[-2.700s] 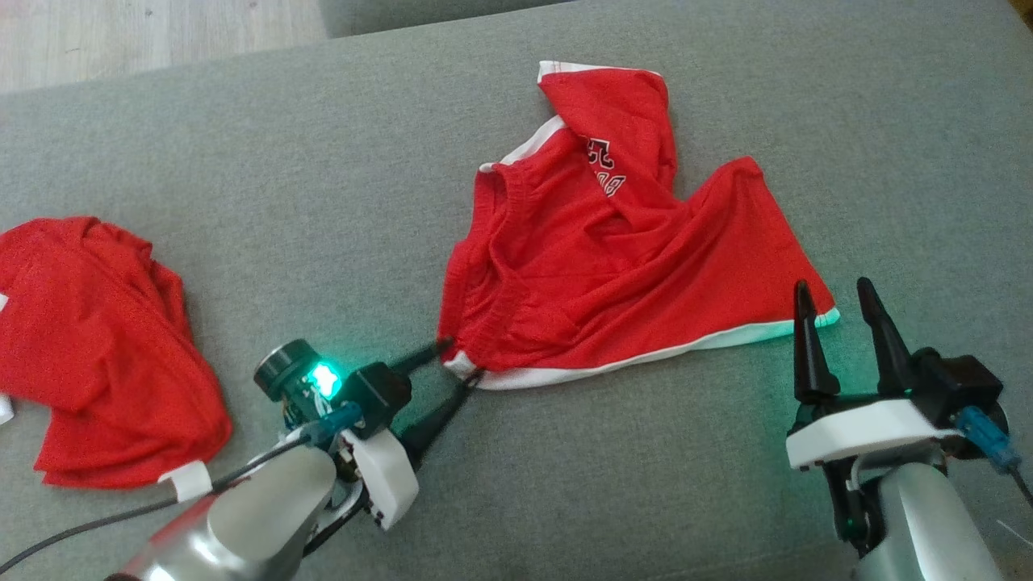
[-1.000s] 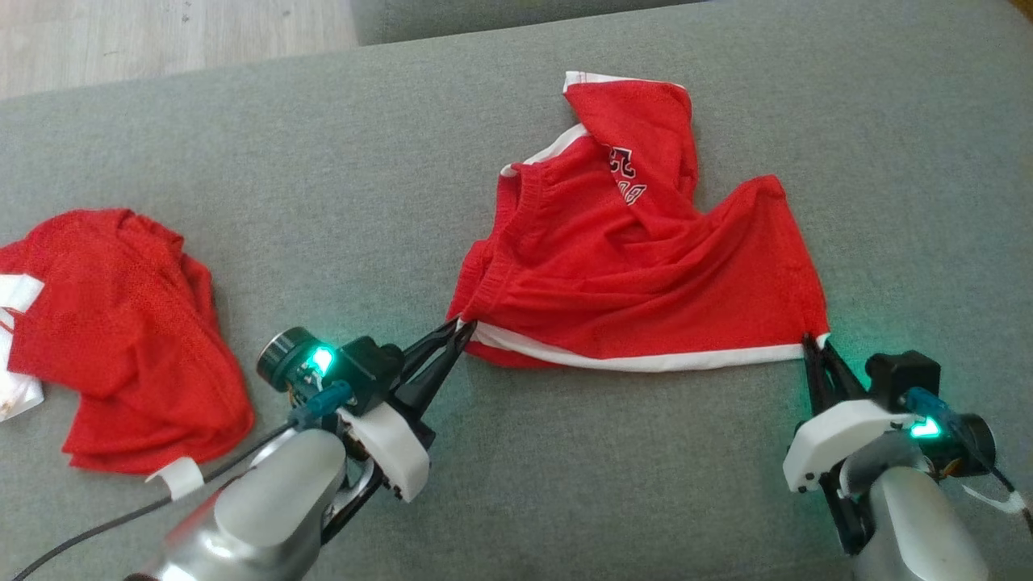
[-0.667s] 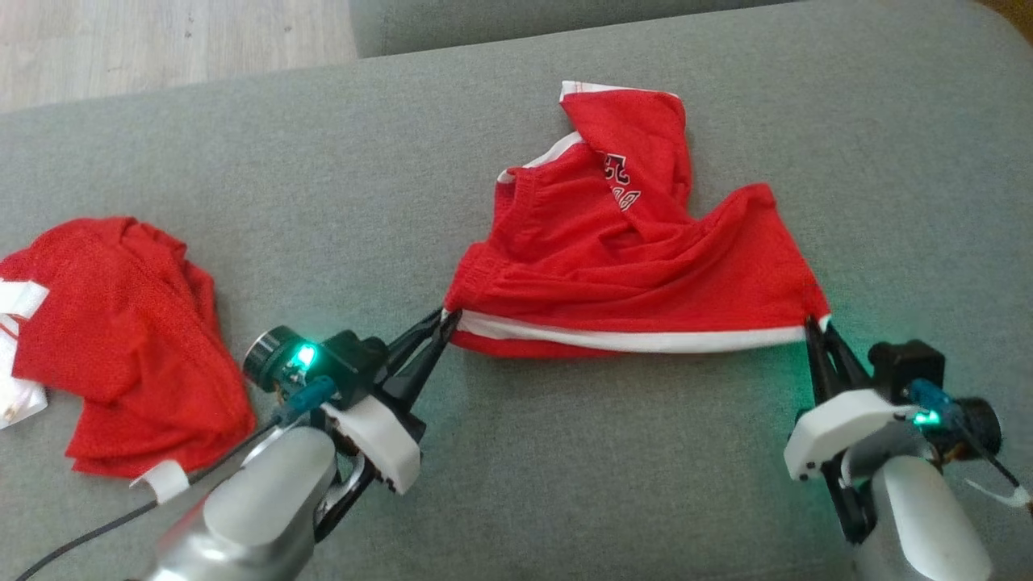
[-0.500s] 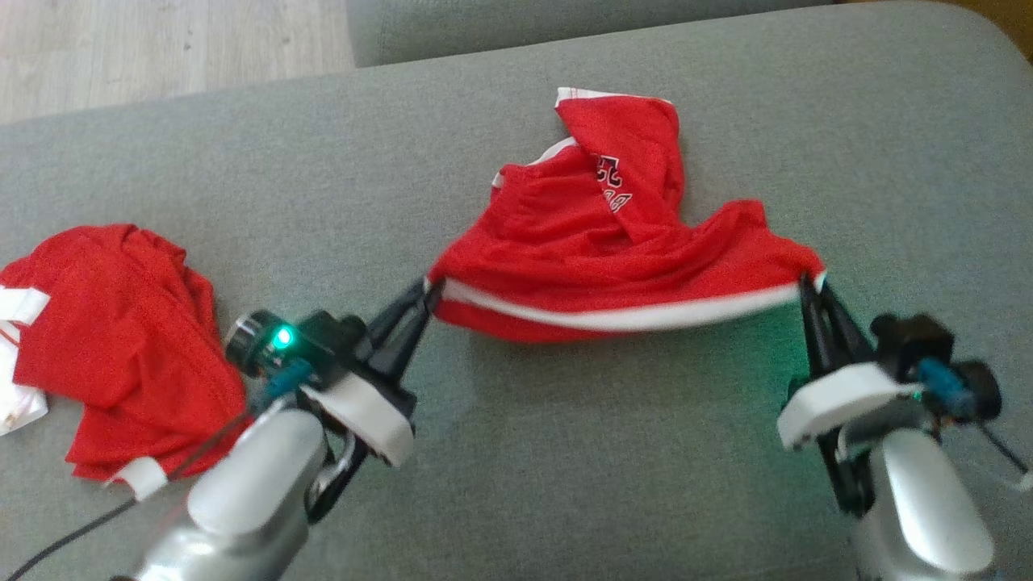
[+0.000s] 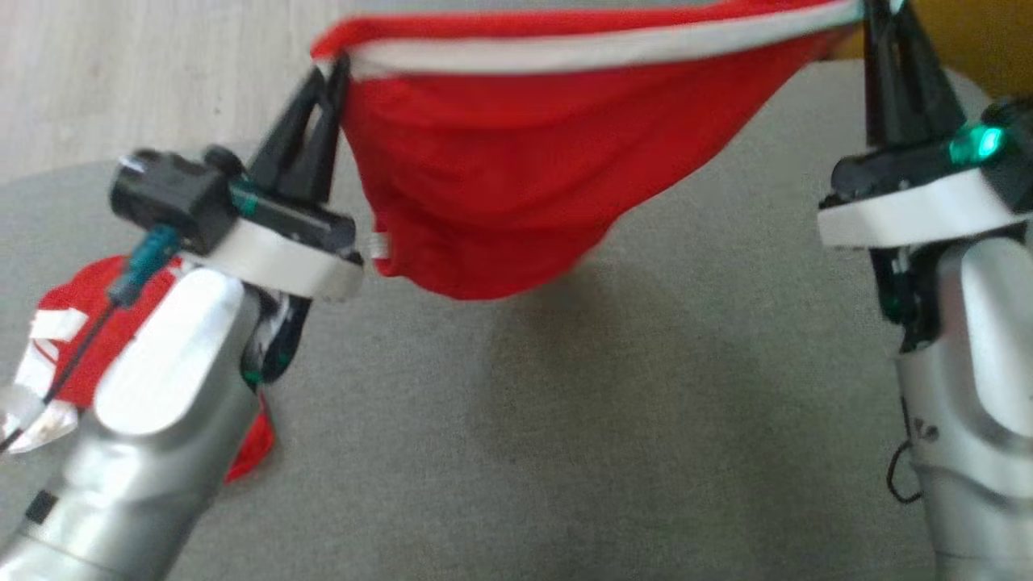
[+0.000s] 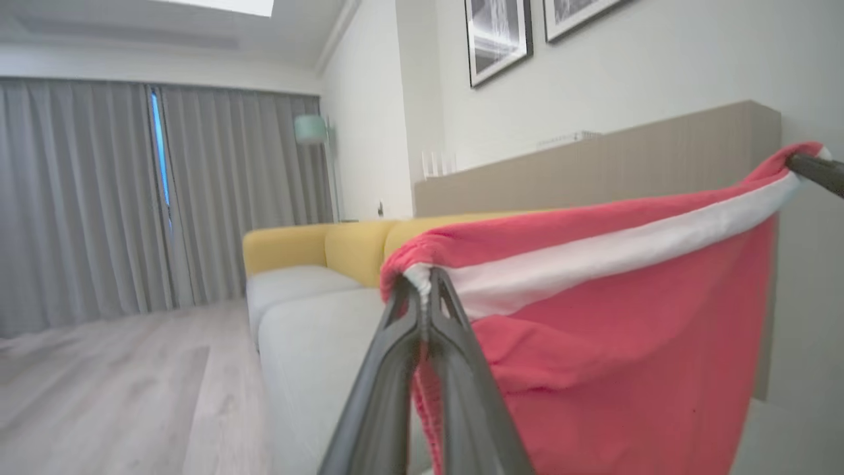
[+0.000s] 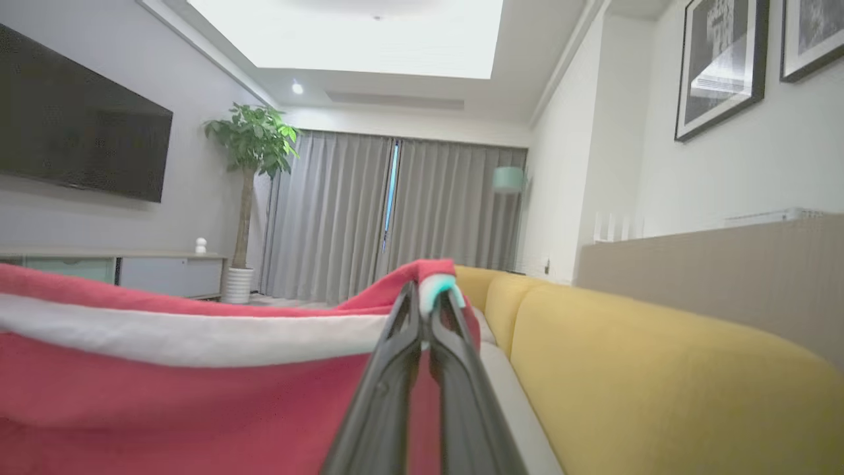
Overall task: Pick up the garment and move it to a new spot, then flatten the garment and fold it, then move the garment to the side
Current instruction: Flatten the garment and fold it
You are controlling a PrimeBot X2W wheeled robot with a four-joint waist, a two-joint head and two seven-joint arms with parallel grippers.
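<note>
The red garment (image 5: pixel 492 186) hangs in the air above the grey sofa seat (image 5: pixel 565 420), strung between my two claws. Its long axis runs side to side across the head view, along the white band (image 5: pixel 581 50) pulled nearly taut from my left to my right and rising a little toward the right. Below that band the red cloth sags in a loose belly pointing down at the cushion, lowest nearer my left side, clear of the seat.

My left gripper (image 5: pixel 327 73) is pinched tight on the band's left end; in my left wrist view the fingers meet with the white hem bunched at their tips (image 6: pixel 425 280). My right gripper (image 5: pixel 880 12) is closed just as tight on the other end, the hem's corner poking out between its tips (image 7: pixel 422 293).

A second red garment (image 5: pixel 69 311) lies crumpled on the seat, partly behind my left forearm. Pale wood floor (image 5: pixel 121 73) lies past the seat's far edge, and a yellow sofa (image 7: pixel 659 382) stands to my right.
</note>
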